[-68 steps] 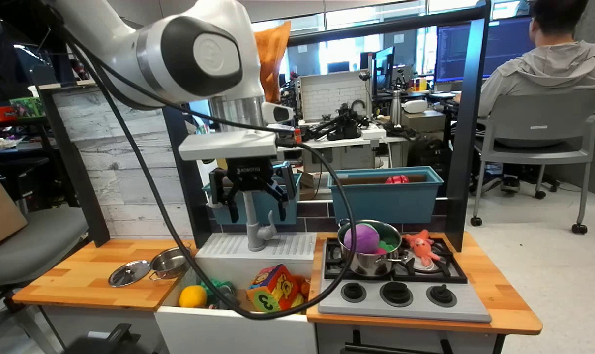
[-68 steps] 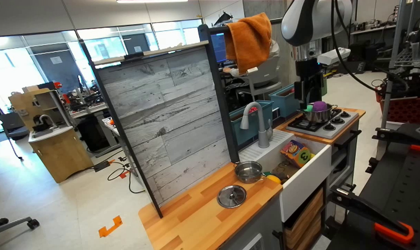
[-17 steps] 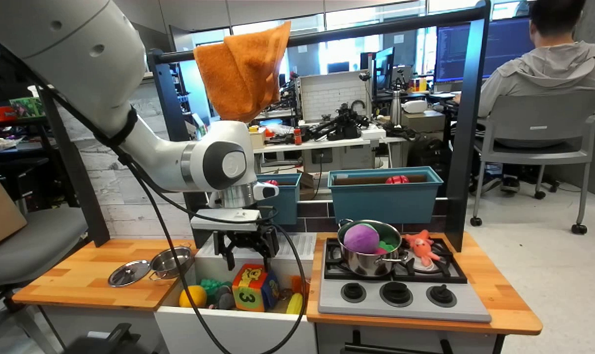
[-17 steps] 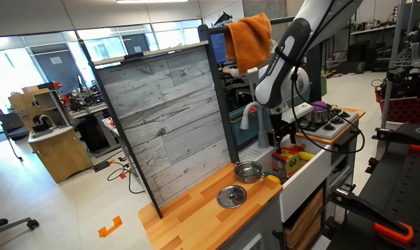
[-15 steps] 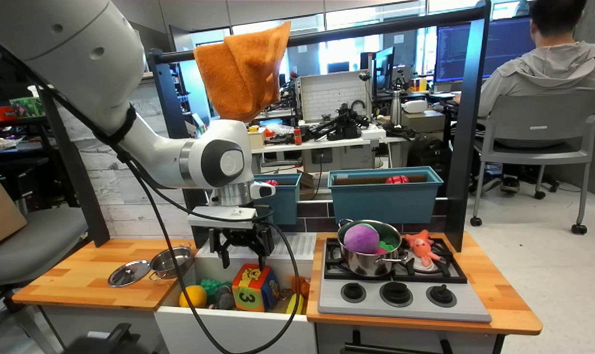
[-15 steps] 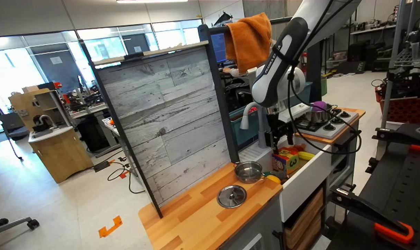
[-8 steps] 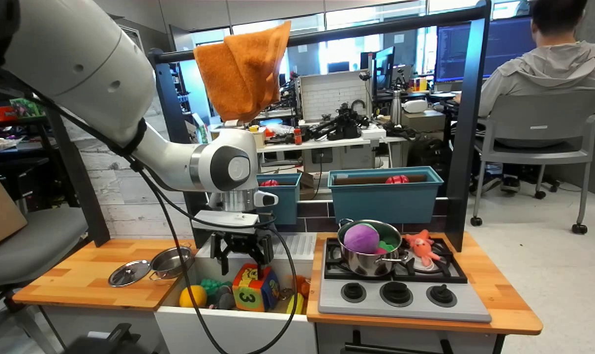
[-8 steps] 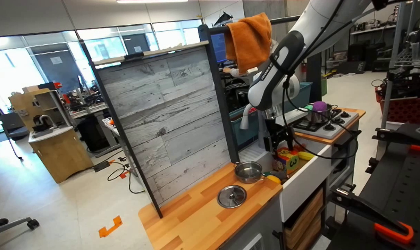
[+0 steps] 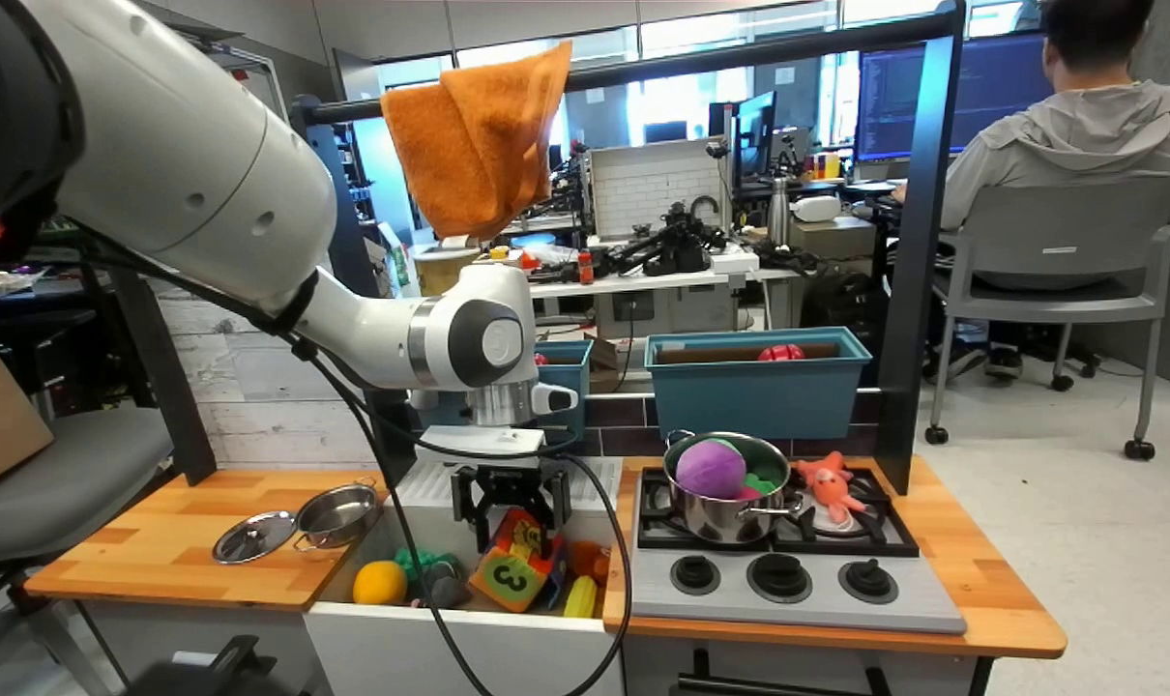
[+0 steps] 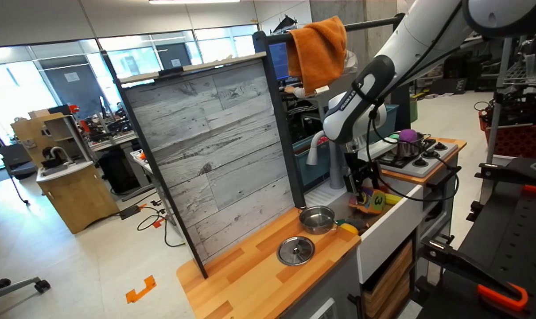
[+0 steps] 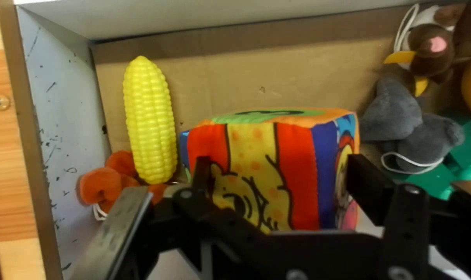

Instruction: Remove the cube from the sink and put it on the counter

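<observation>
The surface [image 10: 250, 274] is light-brown wood patterned in blocks, seen in two stretches in both exterior views. On one stretch a round metal lid [image 10: 296, 253] lies flat, just beside a shallow, upright metal pan [image 10: 317, 219]; on the other sits the grey stovetop [image 9: 735, 604].

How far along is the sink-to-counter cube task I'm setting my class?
Done: reaching; the end effector is down at the cube. In hand: apparently grasping; the cube sits tilted between the fingers, grip unconfirmed. Left: lifting and placing; the cube is inside the sink, not on the counter.
</observation>
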`<state>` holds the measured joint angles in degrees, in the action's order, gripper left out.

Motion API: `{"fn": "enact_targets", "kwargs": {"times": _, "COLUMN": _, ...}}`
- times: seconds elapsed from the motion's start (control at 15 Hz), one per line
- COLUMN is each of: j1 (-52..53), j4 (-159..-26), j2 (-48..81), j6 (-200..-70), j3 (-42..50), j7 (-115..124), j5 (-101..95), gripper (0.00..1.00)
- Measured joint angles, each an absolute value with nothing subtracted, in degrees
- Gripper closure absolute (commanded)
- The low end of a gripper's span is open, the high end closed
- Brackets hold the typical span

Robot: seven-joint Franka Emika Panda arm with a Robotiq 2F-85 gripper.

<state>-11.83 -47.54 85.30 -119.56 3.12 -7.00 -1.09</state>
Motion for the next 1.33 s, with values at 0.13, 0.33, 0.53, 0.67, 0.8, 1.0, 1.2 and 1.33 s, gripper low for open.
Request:
{"fn": "enact_targets", "kwargs": {"times": 0.13, "j1": -11.84, "j4": -47.56, "j2": 85.22, "j6": -120.01, "j3": 3.58, "j7": -7.02, "j5": -1.31, "gripper": 0.55}}
{"fn": "enact_targets", "kwargs": {"times": 0.33, "j1": -11.82, "j4": -47.57, "j2": 85.07, "j6": -120.32, "j3": 3.81, "j7": -7.02, "j5": -1.84, "gripper": 0.73}}
{"fn": "enact_targets", "kwargs": {"times": 0.53, "j1": -11.46, "j4": -47.61, "j2": 85.03, "j6": -121.15, "j3": 4.67, "j7": -6.94, "j5": -3.25, "gripper": 0.85}}
{"fn": "enact_targets", "kwargs": {"times": 0.67, "j1": -10.85, "j4": -47.57, "j2": 85.00, "j6": -121.25, "j3": 5.93, "j7": -6.67, "j5": -4.50, "gripper": 0.91}}
{"fn": "enact_targets", "kwargs": {"times": 0.8, "j1": -10.03, "j4": -47.82, "j2": 84.62, "j6": -121.09, "j3": 7.52, "j7": -6.11, "j5": -5.45, "gripper": 0.93}}
{"fn": "enact_targets", "kwargs": {"times": 1.0, "j1": -9.09, "j4": -49.99, "j2": 83.18, "j6": -121.49, "j3": 9.13, "j7": -6.08, "j5": -5.55, "gripper": 0.93}}
{"fn": "enact_targets", "kwargs": {"times": 1.2, "j1": -8.37, "j4": -53.71, "j2": 80.18, "j6": -122.29, "j3": 10.00, "j7": -6.35, "j5": -5.58, "gripper": 0.93}}
{"fn": "enact_targets", "kwargs": {"times": 1.33, "j1": -7.94, "j4": -57.26, "j2": 77.16, "j6": -123.41, "j3": 10.07, "j7": -7.65, "j5": -5.60, "gripper": 0.93}}
